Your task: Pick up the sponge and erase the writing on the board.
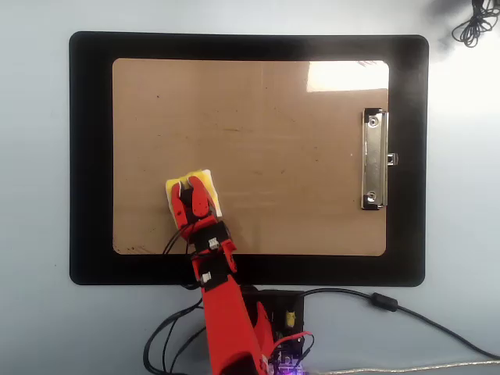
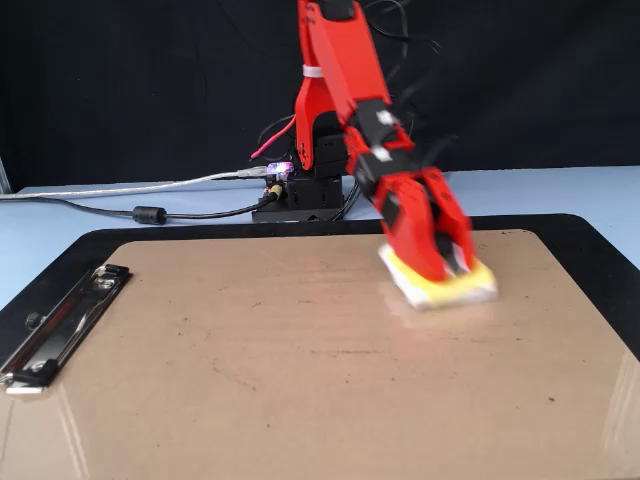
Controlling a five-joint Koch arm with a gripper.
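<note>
The tan board (image 1: 273,141) lies inside a black mat, with its silver clip (image 1: 374,160) on the right in the overhead view. My red gripper (image 1: 190,186) is shut on the small yellow sponge (image 1: 205,180) and presses it flat onto the board's lower left part. In the fixed view the gripper (image 2: 450,268) is motion-blurred above the sponge (image 2: 472,289), right of centre on the board (image 2: 250,350). No writing shows on the board; only faint scuffs remain.
The black mat (image 1: 90,156) frames the board on a pale blue table. The arm base with cables (image 1: 273,320) stands just below the mat. A coiled cable (image 1: 473,19) lies at the top right. In the fixed view the clip (image 2: 60,325) is at the near left.
</note>
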